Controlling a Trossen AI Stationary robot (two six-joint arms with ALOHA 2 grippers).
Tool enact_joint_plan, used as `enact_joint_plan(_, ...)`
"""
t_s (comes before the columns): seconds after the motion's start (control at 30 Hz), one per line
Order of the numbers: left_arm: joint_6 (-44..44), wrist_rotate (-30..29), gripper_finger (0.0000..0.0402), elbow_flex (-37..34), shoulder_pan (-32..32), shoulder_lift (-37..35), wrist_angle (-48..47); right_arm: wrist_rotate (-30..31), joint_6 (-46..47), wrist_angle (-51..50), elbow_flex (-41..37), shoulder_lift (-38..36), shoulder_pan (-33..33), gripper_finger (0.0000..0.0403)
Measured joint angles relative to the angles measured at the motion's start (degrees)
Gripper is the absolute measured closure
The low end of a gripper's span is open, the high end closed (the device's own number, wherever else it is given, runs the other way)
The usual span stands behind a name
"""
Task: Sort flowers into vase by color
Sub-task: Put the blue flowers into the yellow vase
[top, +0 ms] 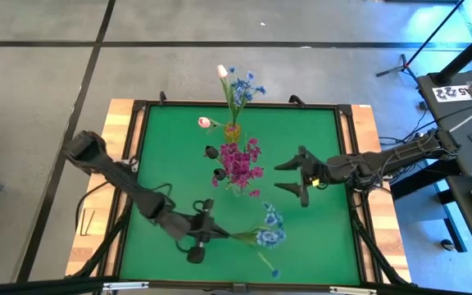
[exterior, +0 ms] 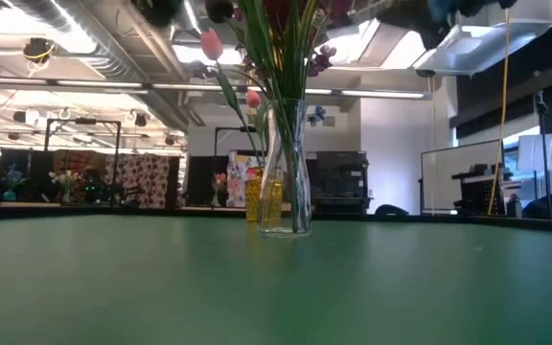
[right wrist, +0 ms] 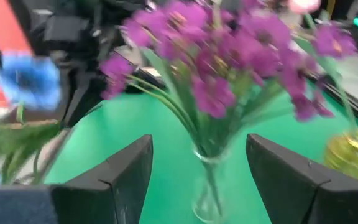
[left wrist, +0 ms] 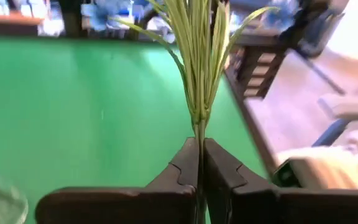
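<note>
**Blue spray clamped by the stem at the near edge of the green table**

Green felt covered the table (top: 170,156), framed in black with pale wood boards at both sides, on a grey concrete floor. Beyond it, the low view looked into a workshop with ceiling ducts, strip lights and patterned curtains; no writing there could be read. A black-and-white coded tag lay on the desk at the far right of the high view, its marks too small to make out.

Near the table's middle stood a clear glass vase (exterior: 289,172) holding magenta flowers (top: 240,162) with small dark buds (top: 211,152) at their left. Just behind it, toward the far edge, a yellow vase (top: 233,130) carried blue blossoms (top: 244,86) and pale pink tulip buds (top: 205,122).

The left gripper (top: 209,232) was moving well above the table near the front edge, its fingers (left wrist: 182,174) clenched tight on the green stems of a blue-blossom spray (top: 270,233), whose flowers pointed right, toward the table's front right part. In the left wrist view the stems (left wrist: 199,62) fanned out straight from between the closed fingers.

The right gripper (top: 293,179) hovered just right of the magenta bunch, its fingers spread wide and grasping nothing, facing the clear vase (right wrist: 209,186).
</note>
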Motion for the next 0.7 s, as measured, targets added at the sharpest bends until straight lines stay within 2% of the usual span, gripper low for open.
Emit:
enact_joint_plan(0.23, 6.66, -3.17, 0.0401, 0.0, -4.58, -9.39, -0.11, -3.05, -3.14, 4.98, 0.0, -0.42, 0.0, 0.0146)
enact_joint_plan(0.37, 11.77, -8.31, 0.0401, 0.0, -6.66, -13.73, 0.95, -4.57, -3.9, 7.49, 0.0, -0.4, 0.0, 0.0146)
enact_joint_plan(0.47, 16.28, -11.41, 0.0401, 0.04, -7.21, -16.67, 4.09, -7.1, -5.16, 10.73, 0.0, -0.28, 0.0, 0.0146)
enact_joint_plan(0.7, 26.93, -11.69, 0.0401, 0.11, -5.86, -22.72, 12.92, -10.52, -8.36, 21.19, 0.0, -0.26, -0.02, 0.0146)
